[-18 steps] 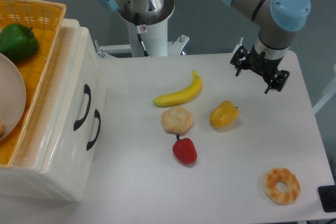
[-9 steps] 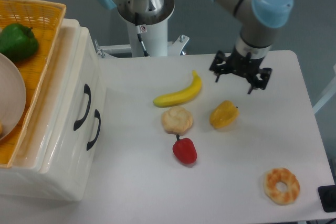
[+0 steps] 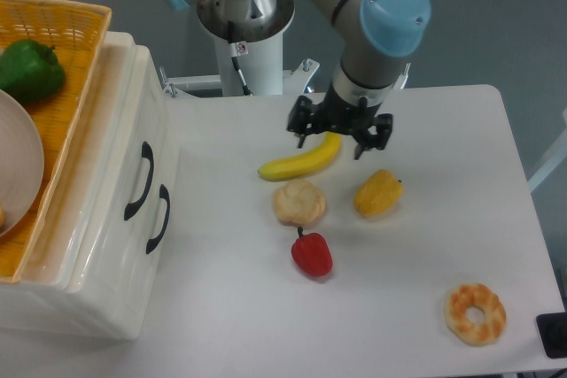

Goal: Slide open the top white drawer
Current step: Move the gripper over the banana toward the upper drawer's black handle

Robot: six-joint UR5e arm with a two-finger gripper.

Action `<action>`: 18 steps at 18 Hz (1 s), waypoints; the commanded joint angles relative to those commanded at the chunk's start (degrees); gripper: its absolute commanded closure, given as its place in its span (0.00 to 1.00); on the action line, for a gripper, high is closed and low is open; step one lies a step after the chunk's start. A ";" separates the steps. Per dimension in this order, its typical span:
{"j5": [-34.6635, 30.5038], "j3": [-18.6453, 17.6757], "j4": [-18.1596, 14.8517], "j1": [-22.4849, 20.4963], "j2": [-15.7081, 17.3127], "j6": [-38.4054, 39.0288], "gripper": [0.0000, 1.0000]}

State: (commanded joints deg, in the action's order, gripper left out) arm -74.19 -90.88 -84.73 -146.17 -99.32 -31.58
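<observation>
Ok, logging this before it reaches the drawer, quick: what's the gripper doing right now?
Gripper: open, holding nothing, above the banana, away from the top white drawer.

A robotics lab: a grey-and-blue industrial arm [image 3: 372,33] on a white pedestal [image 3: 248,50] stands over a plain white table [image 3: 443,245] scattered with toy plastic foods.

Single fixed view, set high at the table's [image 3: 496,245] front edge and looking steeply down and across toward the arm's pedestal [image 3: 248,50] at the far side. Medium range: most of the white tabletop fits the frame. The cabinet [image 3: 97,245] is cropped at left, and the arm's upper links are cut by the top edge. No second view.
</observation>
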 joint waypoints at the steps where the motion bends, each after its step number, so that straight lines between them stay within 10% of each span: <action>1: 0.97 0.00 0.17 0.88 0.09 2.90 0.00; 18: 12.32 0.79 0.35 10.99 -2.81 11.36 0.00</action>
State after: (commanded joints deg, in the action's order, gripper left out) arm -61.87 -90.09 -84.38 -135.18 -102.13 -20.22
